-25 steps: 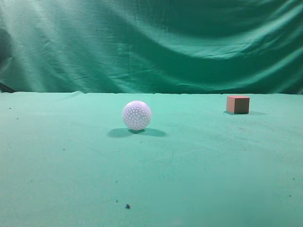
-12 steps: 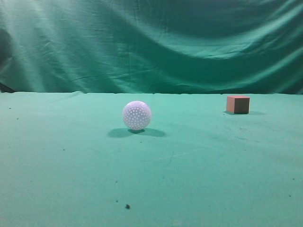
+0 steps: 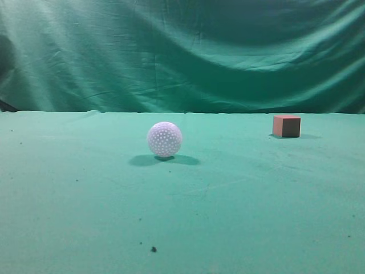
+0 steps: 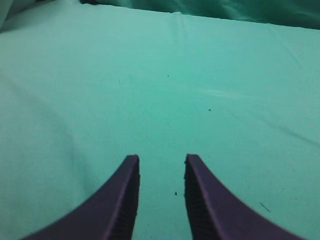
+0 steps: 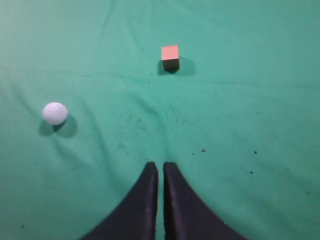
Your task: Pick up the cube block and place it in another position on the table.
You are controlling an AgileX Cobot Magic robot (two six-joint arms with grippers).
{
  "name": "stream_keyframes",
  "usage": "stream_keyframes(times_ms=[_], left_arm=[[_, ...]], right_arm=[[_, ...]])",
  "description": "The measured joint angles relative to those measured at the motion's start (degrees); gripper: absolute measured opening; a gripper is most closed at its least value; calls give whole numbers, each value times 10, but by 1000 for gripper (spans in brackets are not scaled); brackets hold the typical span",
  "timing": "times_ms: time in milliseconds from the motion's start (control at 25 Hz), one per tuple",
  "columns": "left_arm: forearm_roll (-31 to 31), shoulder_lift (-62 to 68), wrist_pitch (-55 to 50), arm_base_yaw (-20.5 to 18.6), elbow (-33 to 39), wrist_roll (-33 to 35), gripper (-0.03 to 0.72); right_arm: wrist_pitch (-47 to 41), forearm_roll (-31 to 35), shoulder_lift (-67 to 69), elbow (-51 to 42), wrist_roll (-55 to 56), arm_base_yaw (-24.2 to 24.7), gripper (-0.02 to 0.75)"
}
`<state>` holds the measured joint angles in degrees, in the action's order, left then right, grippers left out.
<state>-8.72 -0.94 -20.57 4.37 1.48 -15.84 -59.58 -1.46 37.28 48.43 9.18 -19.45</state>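
Nothing has moved since the earlier frames. Right gripper [image 5: 160, 167] has its fingers nearly closed, empty — cube block [image 5: 170, 56] sits on the table [image 5: 250, 100] well ahead of it, ball [image 5: 54, 113] ahead-left. Left gripper [image 4: 161, 162] parted, holding nothing, over bare cloth.

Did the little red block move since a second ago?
No. In the exterior view the cube block sits on the table in the same spot, equally far right of the white ball and just below the backdrop's edge.
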Motion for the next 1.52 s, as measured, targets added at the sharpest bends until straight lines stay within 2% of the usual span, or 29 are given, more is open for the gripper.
stream_keyframes(times_ms=[160,240,560,800,920,1520], left_arm=[[0,0,0,0,0,0,262],[0,0,0,0,0,0,262],[0,0,0,0,0,0,262],[0,0,0,0,0,0,262],[0,0,0,0,0,0,262],[0,0,0,0,0,0,262]], right_arm=[[33,-41,-21,-26,-7,8,0],[72,-41,-51,-62,-19,36,0],[267,-34,-218,-281,-26,164,0],[384,-18,-334,-447,-20,190,0],[394,-13,-371,-495,-6,190,0],[368,-3,-378,-498,-1,190,0]])
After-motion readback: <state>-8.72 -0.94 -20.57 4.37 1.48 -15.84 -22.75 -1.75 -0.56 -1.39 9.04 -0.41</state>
